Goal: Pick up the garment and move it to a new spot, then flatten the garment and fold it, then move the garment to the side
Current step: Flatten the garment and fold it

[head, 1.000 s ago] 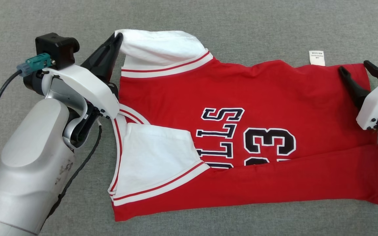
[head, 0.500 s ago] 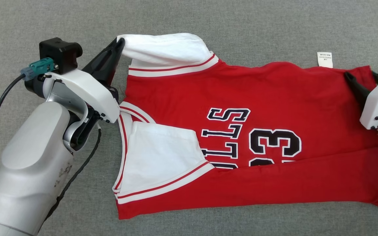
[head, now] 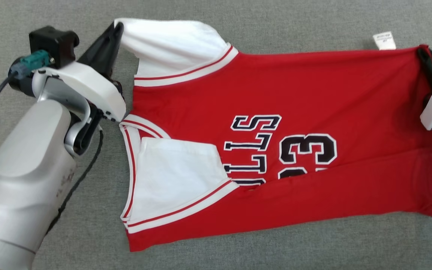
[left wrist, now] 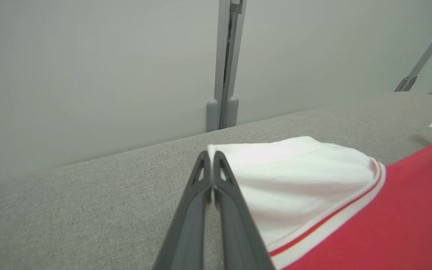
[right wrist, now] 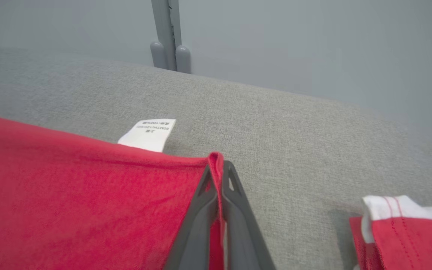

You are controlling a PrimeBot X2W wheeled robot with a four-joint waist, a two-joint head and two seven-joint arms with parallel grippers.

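Head view, nearest first: a strip of bare grey table (head: 238, 255), then the garment (head: 294, 93), a red jersey lying lengthwise across it, collar toward the robot's left. Its near long edge is already turned in. A red band (head: 332, 195) laps over the lower part of the black number, and the near white sleeve (head: 178, 176) sits flat on the chest.

Further out is the far white sleeve (head: 171, 41), and there is the left tool (head: 115, 27), pressed together on the sleeve's outer tip. Left wrist view confirms it: white cloth nipped between the two dark fingers. On the other side the right tool (head: 423, 54) pinches the far hem corner, just beside the white care label (head: 384, 40), with red fabric caught in the closed tips. Both far ends are taken, and the far edge runs fairly straight between them.

By the look of it, the far half is next to come over toward the robot. This is thin, light, floppy knit with no stiffness, so it will likely sag in the middle. The ends are the right place to hold, and the arms should travel together with the edge stretched. One risk: the left hold is only on the sleeve tip, so the shoulder may lag behind.

Beyond the table stands a pale wall (left wrist: 88, 75) with a grey post (left wrist: 225, 56).
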